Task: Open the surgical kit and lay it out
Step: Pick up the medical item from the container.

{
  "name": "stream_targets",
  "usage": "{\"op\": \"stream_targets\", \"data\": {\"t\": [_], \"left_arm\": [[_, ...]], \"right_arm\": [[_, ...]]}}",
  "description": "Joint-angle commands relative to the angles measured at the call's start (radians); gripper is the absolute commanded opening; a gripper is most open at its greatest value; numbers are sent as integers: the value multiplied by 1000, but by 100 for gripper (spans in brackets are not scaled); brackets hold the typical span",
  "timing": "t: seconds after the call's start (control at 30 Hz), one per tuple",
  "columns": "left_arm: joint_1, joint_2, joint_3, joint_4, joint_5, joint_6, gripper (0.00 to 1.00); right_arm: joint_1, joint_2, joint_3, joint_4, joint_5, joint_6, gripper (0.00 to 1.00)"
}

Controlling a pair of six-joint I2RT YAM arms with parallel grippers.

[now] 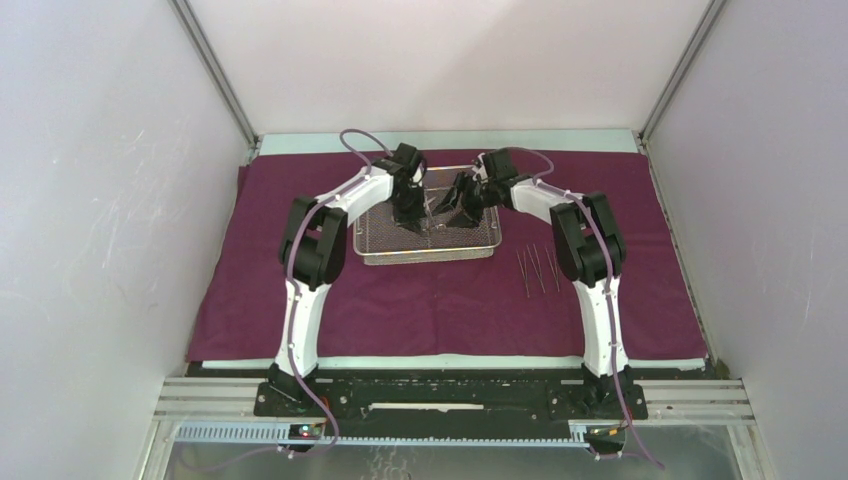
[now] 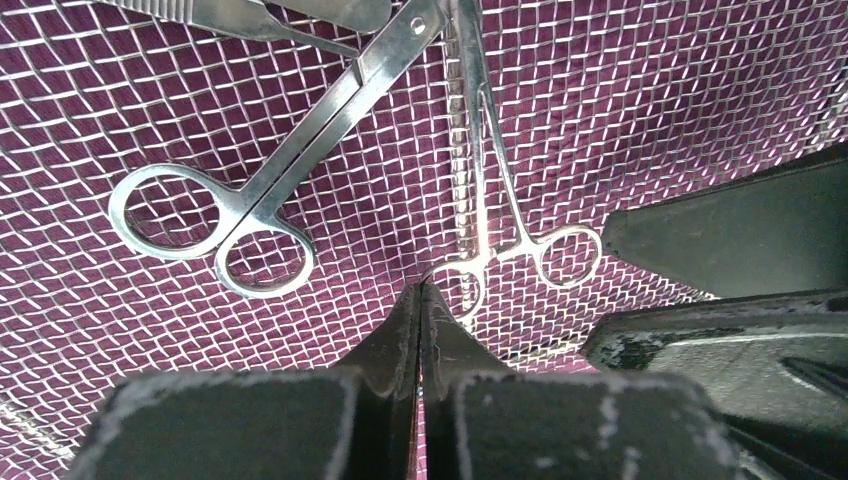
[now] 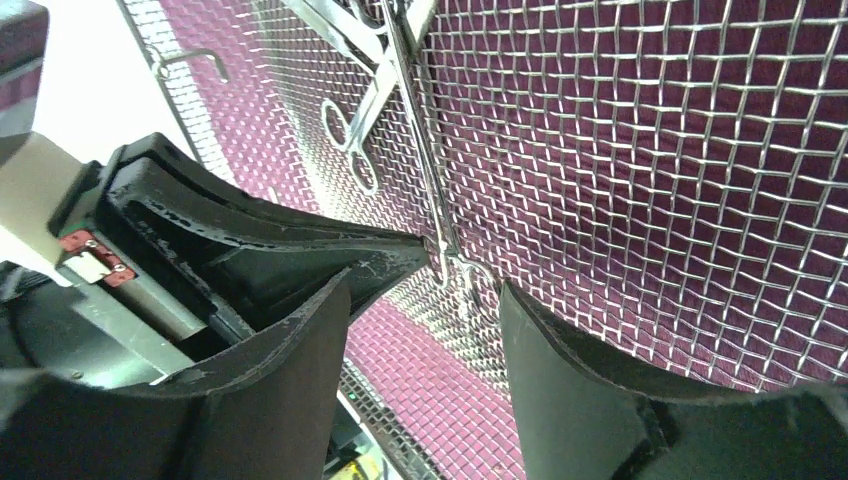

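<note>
The maroon-purple cloth [image 1: 450, 310] lies spread flat over the table. The silver wire-mesh tray [image 1: 430, 257] stands on it at the middle back. Both grippers reach down into the tray. My left gripper [image 2: 420, 290] [image 1: 410, 215] is shut, its tips pinching a ring handle of the steel forceps [image 2: 475, 170], which lie on the mesh. Steel scissors [image 2: 260, 200] lie just left of the forceps. My right gripper [image 3: 425, 290] [image 1: 462, 205] is open and empty, facing the left gripper's tip with the forceps' handles [image 3: 465, 280] just ahead of it. The scissors [image 3: 355, 140] lie farther off.
A few thin steel instruments [image 1: 537, 268] lie side by side on the cloth right of the tray. Another flat steel instrument [image 2: 250, 15] lies in the tray beyond the scissors. White walls close in the table on three sides.
</note>
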Motion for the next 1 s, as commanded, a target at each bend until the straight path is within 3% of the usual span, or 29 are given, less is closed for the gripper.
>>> {"op": "stream_targets", "data": {"t": [0.0,0.5,0.97], "left_arm": [[-1,-28,-24,39,68,-31,0],[17,-43,-66,90,119,-58,0],[34,-73,-120,139,137,-86,0]], "right_arm": [[11,-31,-22,174,-140,134,66],[23,-3,-31,237,-180,197,63],[49,30,0,235,-172,203,50]]}}
